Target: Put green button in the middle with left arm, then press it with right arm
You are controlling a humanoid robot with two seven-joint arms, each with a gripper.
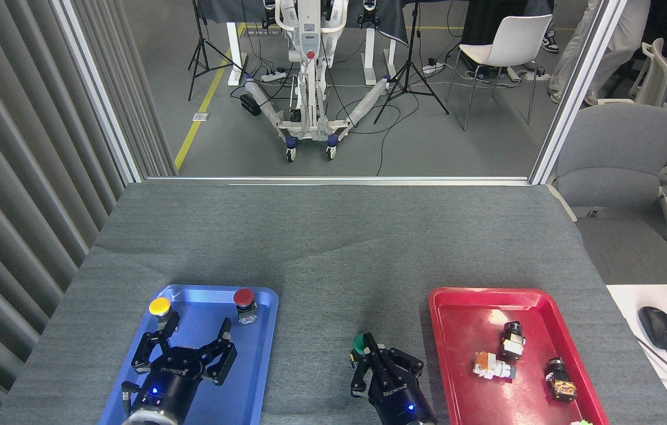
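Green button (pixel 361 345) already sits on cloth (pixel 333 260) between trays. I'm on press step: right gripper (pixel 369 349) fingers pressed together, tip touching cap. Left gripper (pixel 196 332) spread, idle. Next up: right gripper opens and moves away toward the red tray.

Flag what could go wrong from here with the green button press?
1. The right hand looks shut, with its tip on the near edge of the green button, not centred on the cap. An off-centre push may tip or slide the small base on the cloth table.
2. The hand hides most of the button, so a full press is hard to confirm.
3. The open left hand sits between the yellow button and the red button; a swing could topple either.
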